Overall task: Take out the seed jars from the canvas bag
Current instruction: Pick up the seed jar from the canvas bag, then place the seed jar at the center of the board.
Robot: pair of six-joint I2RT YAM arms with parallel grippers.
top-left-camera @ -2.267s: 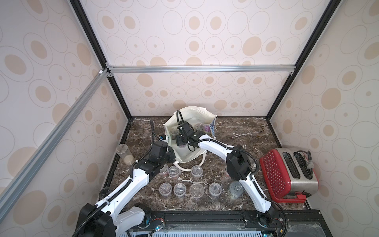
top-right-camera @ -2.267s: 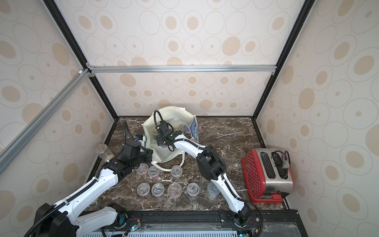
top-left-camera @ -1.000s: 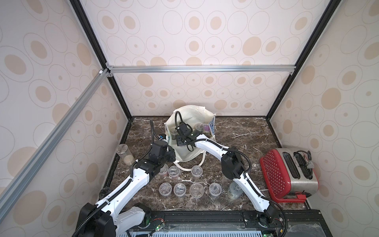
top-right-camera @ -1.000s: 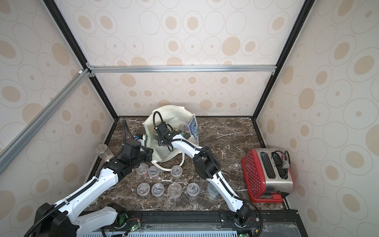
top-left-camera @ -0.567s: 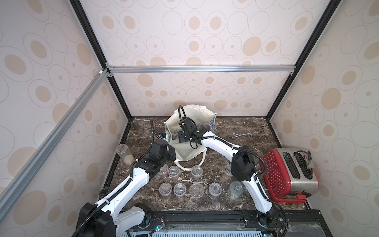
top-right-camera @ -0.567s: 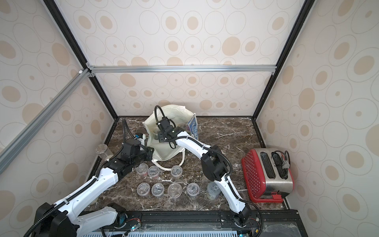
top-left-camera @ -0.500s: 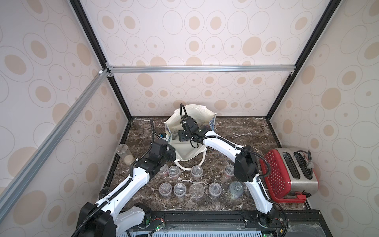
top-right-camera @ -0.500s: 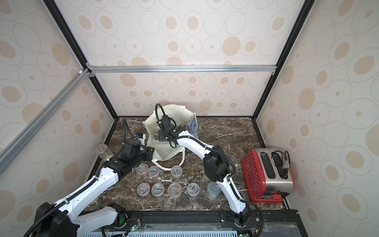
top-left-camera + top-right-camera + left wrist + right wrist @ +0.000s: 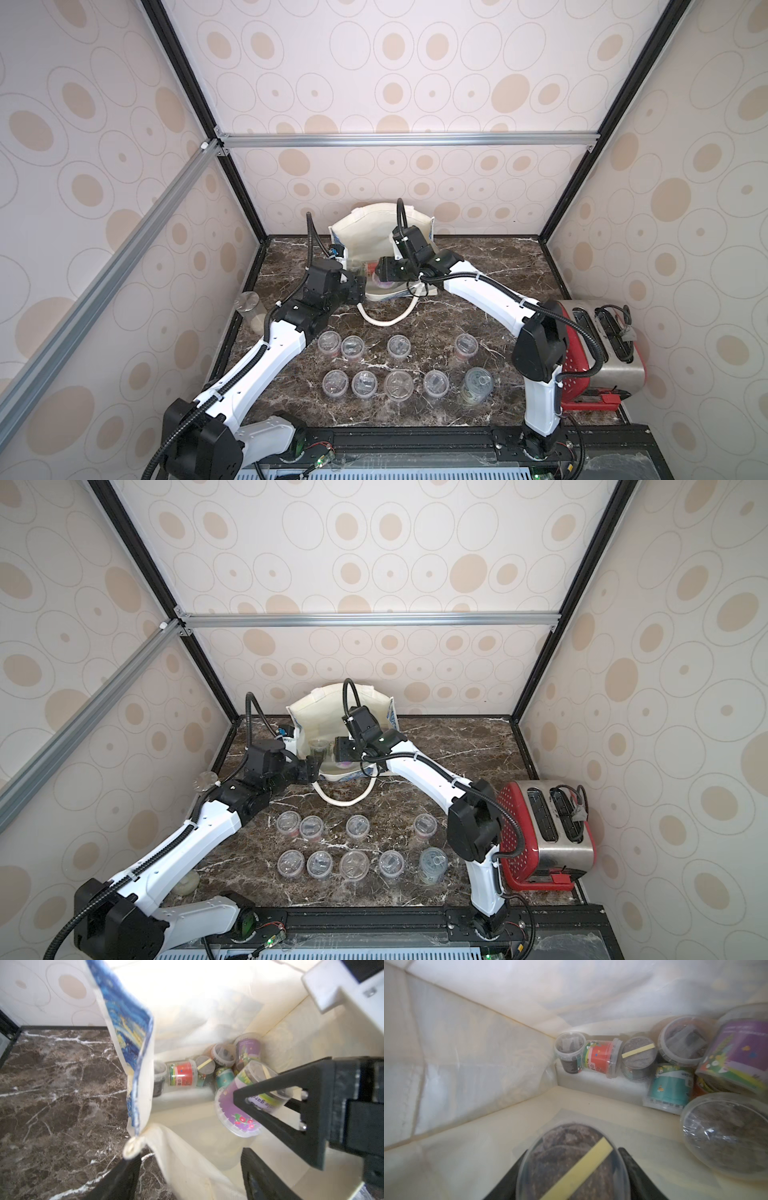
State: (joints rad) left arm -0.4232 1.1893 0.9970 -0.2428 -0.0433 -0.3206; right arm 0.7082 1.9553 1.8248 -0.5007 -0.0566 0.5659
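The cream canvas bag (image 9: 370, 232) (image 9: 328, 712) lies with its mouth toward me at the back of the table. My right gripper (image 9: 374, 270) (image 9: 573, 1167) is at its mouth, shut on a purple-labelled seed jar (image 9: 234, 1113) whose clear lid (image 9: 574, 1165) carries a yellow strip. Several more seed jars (image 9: 600, 1056) (image 9: 182, 1074) lie heaped in the bag's far corner. My left gripper (image 9: 360, 287) (image 9: 190, 1178) is open at the bag's near rim (image 9: 145, 1140), with loose fabric between its fingers. Several seed jars (image 9: 353, 345) (image 9: 353, 864) stand in two rows on the table.
A tall clear cylinder (image 9: 249, 309) with beige grains stands by the left wall. A red and steel toaster (image 9: 598, 345) sits at the right edge. The bag's white strap (image 9: 386, 322) loops onto the marble in front of the bag.
My left jaws have opened wide and let go of the bag's rim. The right arm's elbow has swung to the right, still holding its jar. The bag's back wall stands taller.
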